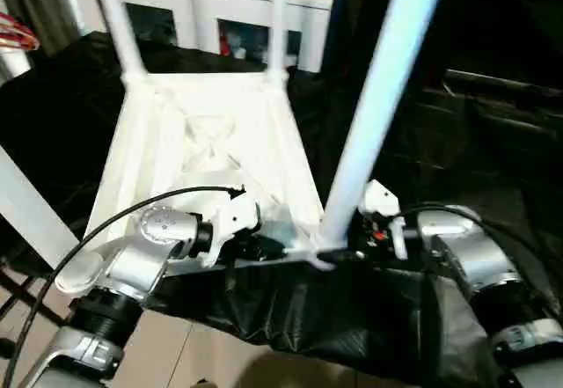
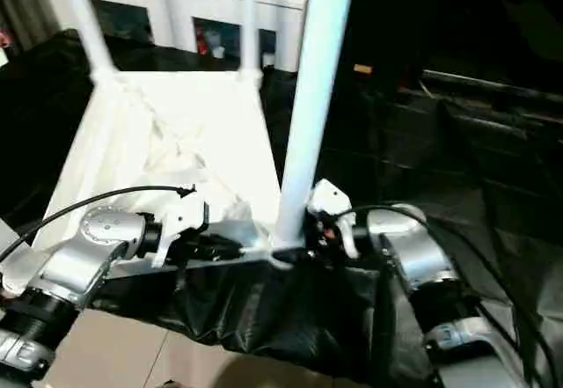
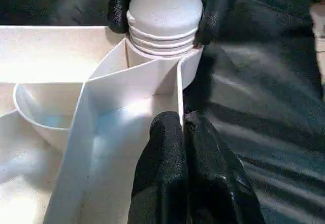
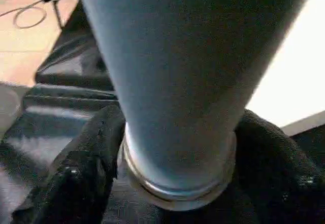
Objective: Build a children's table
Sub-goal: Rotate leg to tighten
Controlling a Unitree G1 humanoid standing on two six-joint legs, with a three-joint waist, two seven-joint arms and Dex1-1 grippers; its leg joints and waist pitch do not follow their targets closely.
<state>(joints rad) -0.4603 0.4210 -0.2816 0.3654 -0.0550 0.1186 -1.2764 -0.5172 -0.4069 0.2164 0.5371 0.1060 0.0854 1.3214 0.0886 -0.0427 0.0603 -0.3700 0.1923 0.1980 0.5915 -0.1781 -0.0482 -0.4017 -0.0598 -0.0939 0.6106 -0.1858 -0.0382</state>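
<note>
All three upright legs (image 1: 374,98) run off the top edge of the frame. The left fingers (image 3: 177,178) cover the near end of the tabletop's (image 1: 211,142) rim. Cabinet (image 1: 202,14) contents at the top are unreadable.

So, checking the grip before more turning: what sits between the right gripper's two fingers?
The near leg's base, just above its threads at the tabletop's corner socket, seen in the left wrist view.

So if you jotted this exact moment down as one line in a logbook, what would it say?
stage: near-right leg seated in tabletop corner socket | right gripper: fingers around leg base | left gripper: shut, at tabletop rim | far legs: two standing
</note>
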